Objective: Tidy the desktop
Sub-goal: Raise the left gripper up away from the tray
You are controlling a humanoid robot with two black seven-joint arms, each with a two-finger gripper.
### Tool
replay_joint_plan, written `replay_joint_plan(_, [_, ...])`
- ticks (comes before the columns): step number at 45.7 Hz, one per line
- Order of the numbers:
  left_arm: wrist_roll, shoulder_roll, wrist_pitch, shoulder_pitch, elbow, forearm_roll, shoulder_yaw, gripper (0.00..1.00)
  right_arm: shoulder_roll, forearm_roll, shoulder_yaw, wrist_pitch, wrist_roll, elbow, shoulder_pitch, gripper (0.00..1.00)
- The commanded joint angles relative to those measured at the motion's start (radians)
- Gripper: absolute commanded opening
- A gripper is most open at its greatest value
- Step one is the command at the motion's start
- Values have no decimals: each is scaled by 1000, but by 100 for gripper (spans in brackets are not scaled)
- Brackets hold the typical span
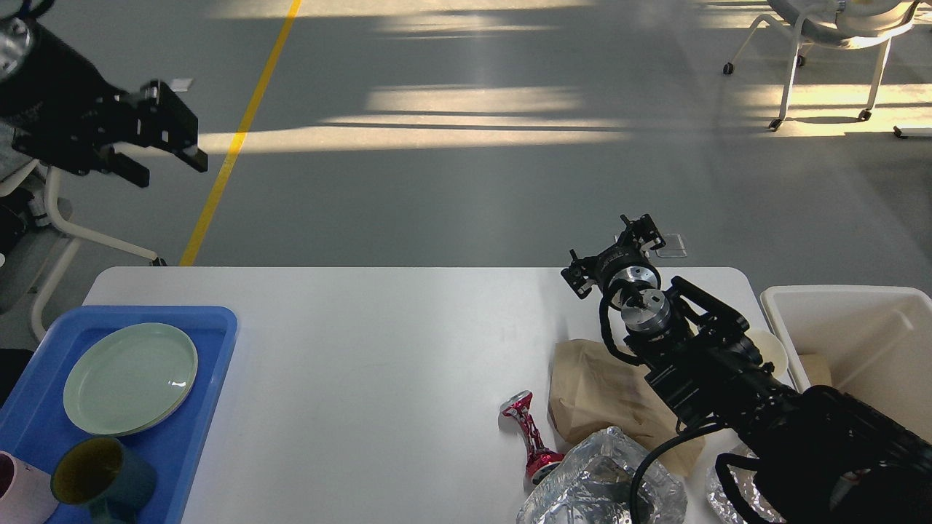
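Note:
The white desktop [378, 342] fills the lower half of the head view. At its front right lie a crushed red can [530, 437], a brown paper bag [593, 389] and crumpled foil [593, 484]. My right gripper [611, 256] hovers open and empty over the table's far right edge, beyond the bag; its arm covers part of the bag and foil. My left gripper [173, 172] is raised high at the upper left, off the table, open and holding nothing.
A blue tray [215, 338] at the left holds a green plate [131, 378], a teal mug [102, 473] and a pale cup [18, 498]. A white bin [859, 331] stands off the right end. A small white bowl [778, 351] peeks out behind my right arm.

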State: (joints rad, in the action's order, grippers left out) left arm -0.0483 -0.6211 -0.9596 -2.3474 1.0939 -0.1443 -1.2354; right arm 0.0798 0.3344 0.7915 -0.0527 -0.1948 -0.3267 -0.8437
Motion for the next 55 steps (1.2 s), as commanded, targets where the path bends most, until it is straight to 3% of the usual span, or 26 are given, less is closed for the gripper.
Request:
replay_joint_plan(1, [-4, 15, 0, -162, 0, 0, 13, 74, 0, 0, 0, 1, 0, 0, 0, 100])
replay_joint_plan(15, [-2, 9, 0, -403, -15, 38, 172, 79, 0, 0, 0, -1, 0, 0, 0, 100])
replay_joint_plan(25, [-1, 15, 0, -455, -32, 48, 182, 79, 0, 0, 0, 1, 0, 0, 0, 100])
replay_joint_plan(37, [-10, 60, 0, -325, -166, 71, 192, 79, 0, 0, 0, -1, 0, 0, 0, 100])
replay_joint_plan(47, [-7, 61, 0, -90, -256, 164, 195, 79, 0, 0, 0, -1, 0, 0, 0, 100])
replay_joint_plan(55, [1, 60, 352, 107, -310, 227, 312, 79, 0, 0, 0, -1, 0, 0, 0, 100])
